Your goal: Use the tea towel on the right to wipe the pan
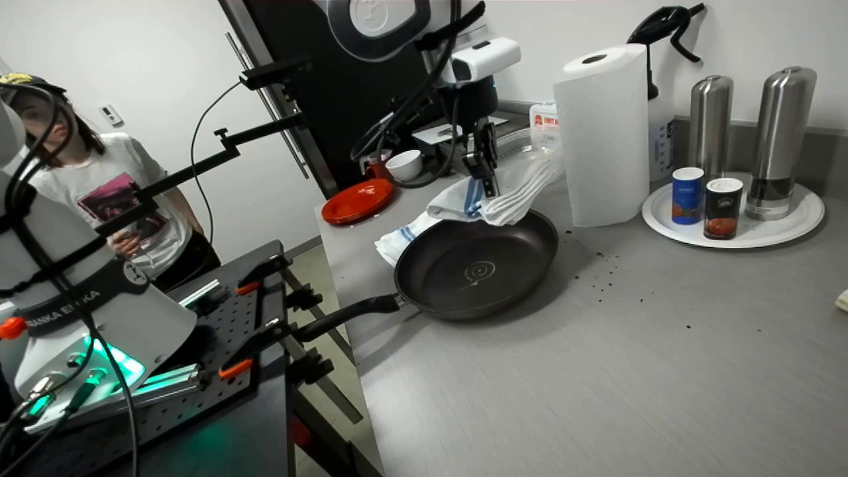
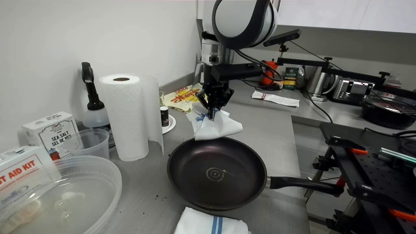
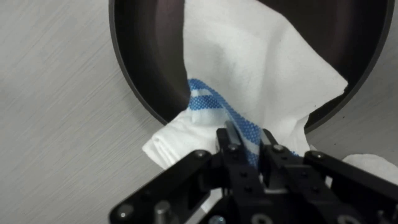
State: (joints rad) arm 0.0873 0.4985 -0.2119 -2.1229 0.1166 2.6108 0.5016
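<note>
Black metal gripper point(image 3: 247, 135) nearest wrist camera, fingers clamped on soft white blue-striped tea towel point(image 3: 238, 62). Towel hangs over long-handled round dark-grey frying pan point(image 2: 217, 178); contact unclear. Step: wiping or set-up for it, judging by pose. Next likely: press towel to pan base, sweep. Folded white blue-striped cloth point(image 2: 204, 223) just beside pan.

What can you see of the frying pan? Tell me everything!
The frying pan is round, shallow and dark, metal-looking, with a pale emblem inside. It sits open side up on the counter, its long black handle sticking past the edge. The gripper holds a striped tea towel over it; whether that touches, I can't tell.
</note>
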